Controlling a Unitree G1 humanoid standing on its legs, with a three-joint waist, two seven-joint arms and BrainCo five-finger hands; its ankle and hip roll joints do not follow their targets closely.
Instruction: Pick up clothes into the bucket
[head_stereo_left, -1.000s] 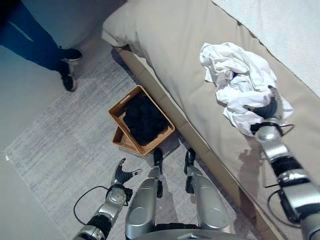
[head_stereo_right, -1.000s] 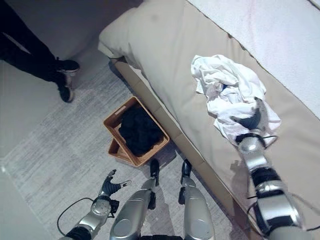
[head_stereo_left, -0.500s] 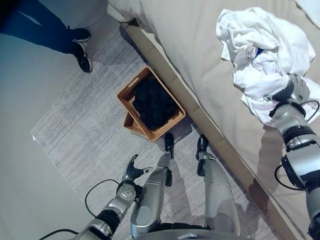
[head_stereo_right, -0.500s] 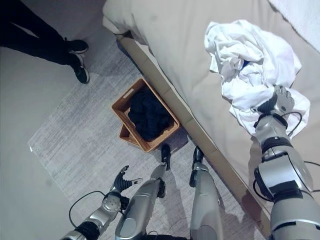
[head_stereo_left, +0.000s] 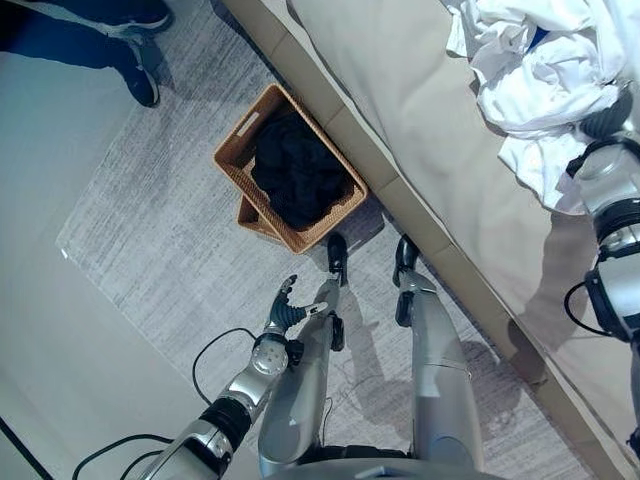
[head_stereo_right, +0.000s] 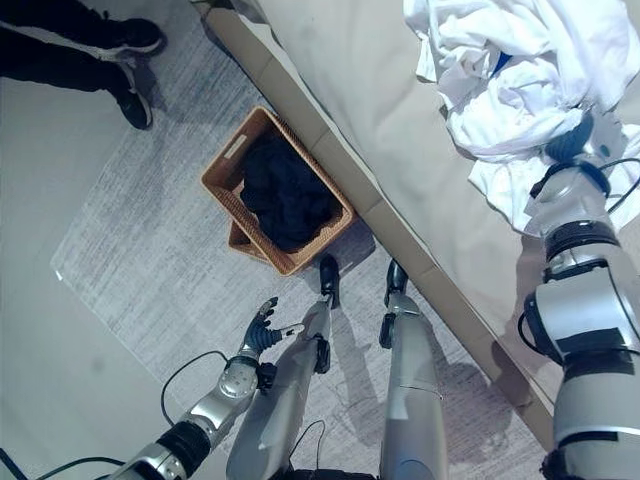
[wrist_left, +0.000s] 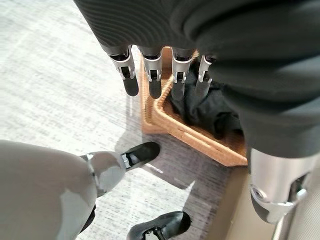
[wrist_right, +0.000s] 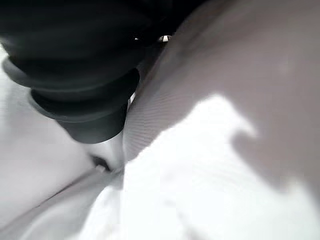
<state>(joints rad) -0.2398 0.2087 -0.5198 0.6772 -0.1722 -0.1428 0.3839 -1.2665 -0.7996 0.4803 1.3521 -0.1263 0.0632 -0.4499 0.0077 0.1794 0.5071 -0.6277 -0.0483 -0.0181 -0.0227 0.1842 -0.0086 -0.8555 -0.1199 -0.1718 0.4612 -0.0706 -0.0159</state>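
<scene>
A crumpled pile of white clothes lies on the beige bed. My right hand is at the pile's near edge, pushed into the cloth. In the right wrist view its dark cover lies against white cloth. A brown wicker basket stands on the grey rug beside the bed, with a dark garment inside. My left hand hangs open low over the rug, on my side of the basket. Its straight fingers point toward the basket.
The bed's long side edge runs diagonally between the basket and the pile. A person's legs in dark trousers and black shoes stand at the far left on the floor. The grey rug spreads left of the basket.
The camera has swung, so the pile now sits at the upper right edge and the basket higher up. My right hand stays at the pile's near edge; my left hand stays open.
</scene>
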